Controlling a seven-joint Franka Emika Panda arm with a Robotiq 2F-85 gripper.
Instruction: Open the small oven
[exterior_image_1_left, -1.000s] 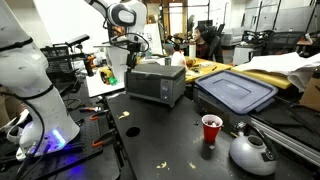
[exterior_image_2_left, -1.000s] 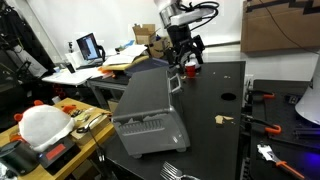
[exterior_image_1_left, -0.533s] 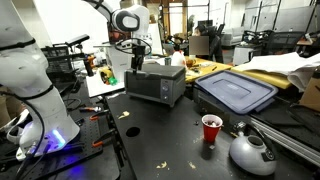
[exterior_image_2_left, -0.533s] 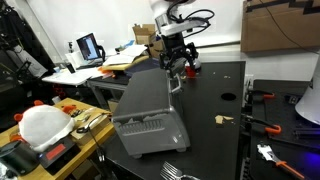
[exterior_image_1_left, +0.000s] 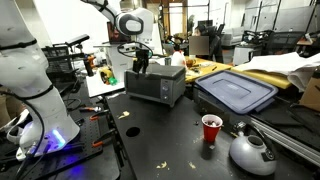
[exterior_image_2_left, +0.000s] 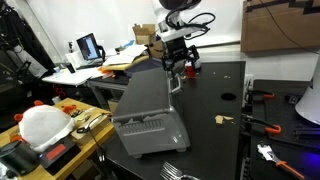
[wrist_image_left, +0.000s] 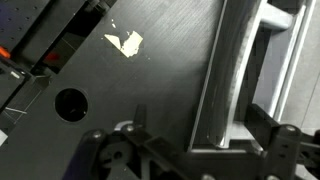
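The small oven (exterior_image_1_left: 156, 84) is a boxy silver-grey toaster oven with a dark glass front door, standing on the black table; it also shows in an exterior view (exterior_image_2_left: 146, 108). Its door looks closed. My gripper (exterior_image_1_left: 143, 65) is at the oven's top front edge, also seen in an exterior view (exterior_image_2_left: 177, 68). In the wrist view the oven's silver door handle (wrist_image_left: 228, 70) runs between my open fingers (wrist_image_left: 205, 138), which stand on either side of it without closing on it.
A flat dark-blue lidded bin (exterior_image_1_left: 236, 92) lies beside the oven. A red cup (exterior_image_1_left: 211, 129) and a silver kettle (exterior_image_1_left: 252, 150) stand nearer the front. A white robot base (exterior_image_1_left: 40, 137) stands at one side. A yellow scrap (wrist_image_left: 127, 43) lies on the table.
My gripper has moved down and sideways to the oven's top front edge, over the door handle. The oven has not moved.
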